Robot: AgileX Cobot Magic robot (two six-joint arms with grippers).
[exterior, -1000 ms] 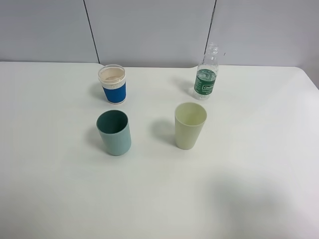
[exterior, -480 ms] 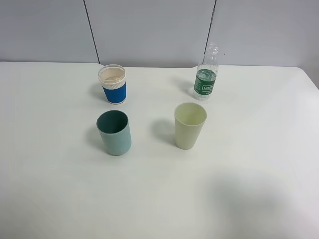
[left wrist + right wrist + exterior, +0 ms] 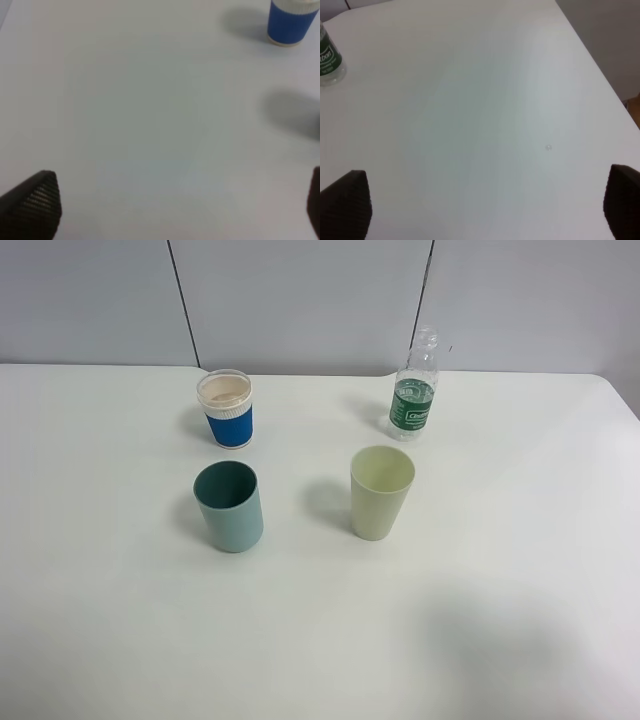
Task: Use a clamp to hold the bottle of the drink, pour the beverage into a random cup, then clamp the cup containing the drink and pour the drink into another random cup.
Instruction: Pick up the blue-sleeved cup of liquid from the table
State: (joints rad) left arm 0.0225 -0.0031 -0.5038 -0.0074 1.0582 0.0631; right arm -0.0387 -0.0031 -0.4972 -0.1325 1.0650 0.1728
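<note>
A clear bottle (image 3: 414, 390) with a green label stands uncapped at the back right of the white table; its base shows in the right wrist view (image 3: 327, 60). A pale yellow-green cup (image 3: 381, 492) stands in front of it. A teal cup (image 3: 229, 506) stands at centre left. A blue paper cup (image 3: 226, 409) with a white rim stands behind it and shows in the left wrist view (image 3: 292, 21). My left gripper (image 3: 175, 205) and right gripper (image 3: 485, 205) are open and empty above bare table. Neither arm shows in the high view.
The white table (image 3: 320, 640) runs to a grey panelled wall at the back. The table's right edge (image 3: 600, 70) shows in the right wrist view, with floor beyond. A soft shadow lies on the table at the front right.
</note>
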